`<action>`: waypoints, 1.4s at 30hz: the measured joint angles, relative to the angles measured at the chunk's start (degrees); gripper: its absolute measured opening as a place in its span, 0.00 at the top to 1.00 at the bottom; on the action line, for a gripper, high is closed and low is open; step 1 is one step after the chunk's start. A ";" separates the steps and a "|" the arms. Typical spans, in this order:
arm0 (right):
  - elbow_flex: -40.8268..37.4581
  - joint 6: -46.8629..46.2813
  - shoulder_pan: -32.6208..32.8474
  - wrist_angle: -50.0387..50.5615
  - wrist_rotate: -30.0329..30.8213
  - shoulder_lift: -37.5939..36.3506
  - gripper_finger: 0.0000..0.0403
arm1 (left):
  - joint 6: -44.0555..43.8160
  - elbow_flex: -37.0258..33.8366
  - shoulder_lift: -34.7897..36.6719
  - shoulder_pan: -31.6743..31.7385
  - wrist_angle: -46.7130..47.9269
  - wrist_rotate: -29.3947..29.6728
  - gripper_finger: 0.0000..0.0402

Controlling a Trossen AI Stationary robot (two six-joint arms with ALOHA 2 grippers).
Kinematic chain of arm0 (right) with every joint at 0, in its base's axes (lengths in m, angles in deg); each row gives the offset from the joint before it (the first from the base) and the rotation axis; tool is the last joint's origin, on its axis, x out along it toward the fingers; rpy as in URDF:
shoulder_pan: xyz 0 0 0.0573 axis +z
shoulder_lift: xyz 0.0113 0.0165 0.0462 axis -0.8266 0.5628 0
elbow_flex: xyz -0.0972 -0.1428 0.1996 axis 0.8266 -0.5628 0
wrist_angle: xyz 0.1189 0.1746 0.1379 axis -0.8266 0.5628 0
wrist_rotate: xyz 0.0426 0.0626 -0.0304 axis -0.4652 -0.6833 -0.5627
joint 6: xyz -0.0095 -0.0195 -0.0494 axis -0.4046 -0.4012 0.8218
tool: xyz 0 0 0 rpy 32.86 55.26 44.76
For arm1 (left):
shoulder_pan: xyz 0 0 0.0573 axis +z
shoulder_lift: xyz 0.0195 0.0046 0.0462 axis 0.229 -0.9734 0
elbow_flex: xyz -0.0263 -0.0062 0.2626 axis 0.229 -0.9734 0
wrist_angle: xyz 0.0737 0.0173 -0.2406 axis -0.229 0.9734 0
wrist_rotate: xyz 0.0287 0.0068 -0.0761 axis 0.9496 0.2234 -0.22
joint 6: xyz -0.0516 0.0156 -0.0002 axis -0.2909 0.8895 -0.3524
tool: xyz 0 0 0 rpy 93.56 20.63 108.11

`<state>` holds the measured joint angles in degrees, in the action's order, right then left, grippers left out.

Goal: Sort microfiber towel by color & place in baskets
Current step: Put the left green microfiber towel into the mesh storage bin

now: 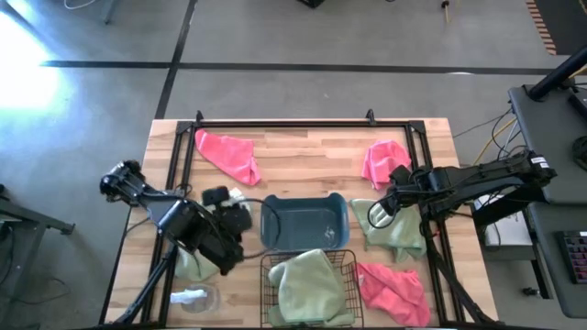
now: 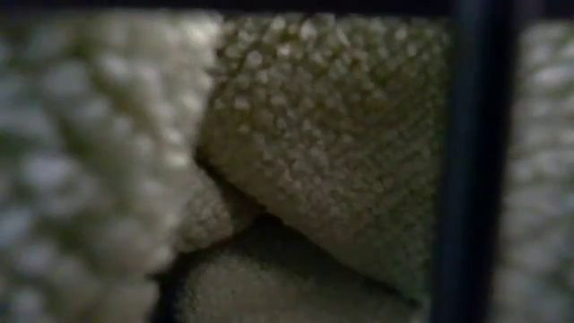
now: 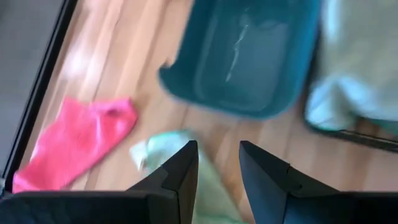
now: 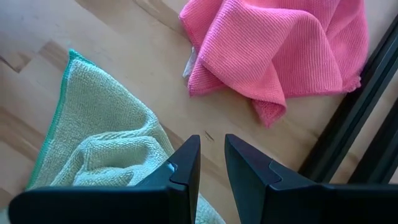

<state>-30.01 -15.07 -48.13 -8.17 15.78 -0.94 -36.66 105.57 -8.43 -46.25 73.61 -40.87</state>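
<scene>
At the table's near edge your wire basket [image 1: 307, 291] holds a green towel [image 1: 310, 282]. A pink towel [image 1: 394, 289] lies beside it, stretched toward the near right corner. Your left gripper [image 3: 217, 163], fingers parted with nothing between them, hangs over a green towel [image 3: 163, 148]. The blue bin [image 1: 304, 223] sits mid-table. Your right gripper [image 4: 211, 155], narrowly parted, hovers above another green towel [image 4: 93, 140]. Two pink towels [image 1: 229, 154] lie toward the far corners.

Blue-grey bin [image 1: 304, 223] sits open and unblocked from above, mid-surface. Right beside it the wire basket [image 1: 272, 295] is stuffed with a green towel [image 1: 310, 284]. Bare wood [image 1: 307, 160] runs wide between the two far pink towels [image 1: 229, 154], and a black frame rail [image 1: 284, 125] fences the far edge.
</scene>
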 joint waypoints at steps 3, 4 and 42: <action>0.02 -0.04 -0.02 -0.02 0.00 0.00 0.83 | -4.52 -7.71 4.95 0.02 -0.01 -0.02 0.74; 0.07 -0.04 -0.01 -0.02 0.00 0.00 0.83 | -5.88 -10.17 6.68 0.02 -0.17 -0.02 0.74; 0.24 -12.91 0.00 -1.97 0.44 0.02 0.83 | -20.38 -62.99 38.61 0.02 -23.94 -14.46 0.74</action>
<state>-29.77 -27.98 -48.14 -10.13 16.22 -0.92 -57.05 42.59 30.18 -46.23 49.67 -55.33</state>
